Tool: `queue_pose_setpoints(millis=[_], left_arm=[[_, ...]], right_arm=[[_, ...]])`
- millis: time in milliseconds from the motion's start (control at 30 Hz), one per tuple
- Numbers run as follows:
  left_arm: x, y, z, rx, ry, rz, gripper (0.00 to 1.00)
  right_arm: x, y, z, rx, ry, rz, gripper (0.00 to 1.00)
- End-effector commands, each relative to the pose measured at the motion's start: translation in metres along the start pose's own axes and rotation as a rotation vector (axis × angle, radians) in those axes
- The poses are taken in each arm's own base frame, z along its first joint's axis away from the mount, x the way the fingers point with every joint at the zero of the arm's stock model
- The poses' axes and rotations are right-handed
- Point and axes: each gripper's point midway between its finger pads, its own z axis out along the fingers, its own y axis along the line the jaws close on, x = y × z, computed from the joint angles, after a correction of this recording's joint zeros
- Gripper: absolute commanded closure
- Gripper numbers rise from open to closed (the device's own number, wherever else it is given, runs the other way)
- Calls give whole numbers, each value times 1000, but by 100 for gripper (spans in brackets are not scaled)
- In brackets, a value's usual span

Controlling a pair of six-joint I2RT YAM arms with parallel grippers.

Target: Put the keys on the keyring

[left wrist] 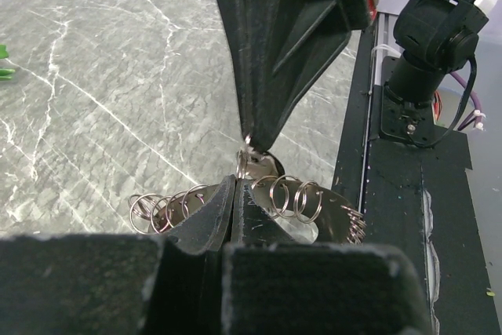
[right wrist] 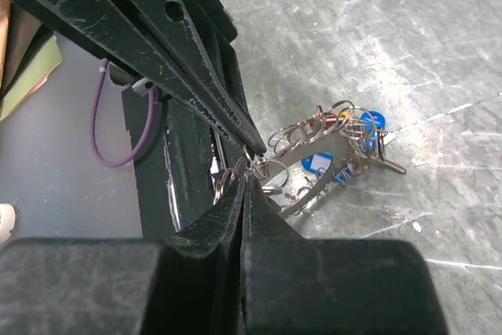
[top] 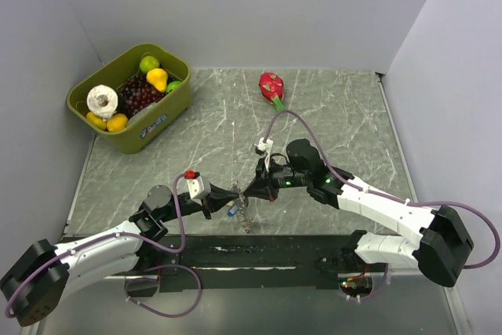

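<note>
The keyring hangs well above the marble between my two grippers, a grey metal hoop strung with several small split rings. My left gripper is shut on its rim. My right gripper comes in from the opposite side, tip to tip with the left, and is shut on a small split ring at the rim. The keyring carries blue-headed keys on its far side. From above, both grippers meet near the table's front edge, with the keyring dangling below them.
A green bin of fruit stands at the back left. A dragon fruit lies at the back centre. A black strip runs along the near edge, where the arm bases are bolted.
</note>
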Motion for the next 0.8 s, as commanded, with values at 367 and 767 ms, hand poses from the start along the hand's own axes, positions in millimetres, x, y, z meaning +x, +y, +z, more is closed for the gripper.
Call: queue_pose_setpoints(millis=[367,767], left_arm=[[-26,-7,2,37,-97,53,99],[-33,-12,-5,39,-142,71,99]], right_arm=[[-26,-4,8,14,-56,-34,100],[-13,-7,10,11,-54,-10,100]])
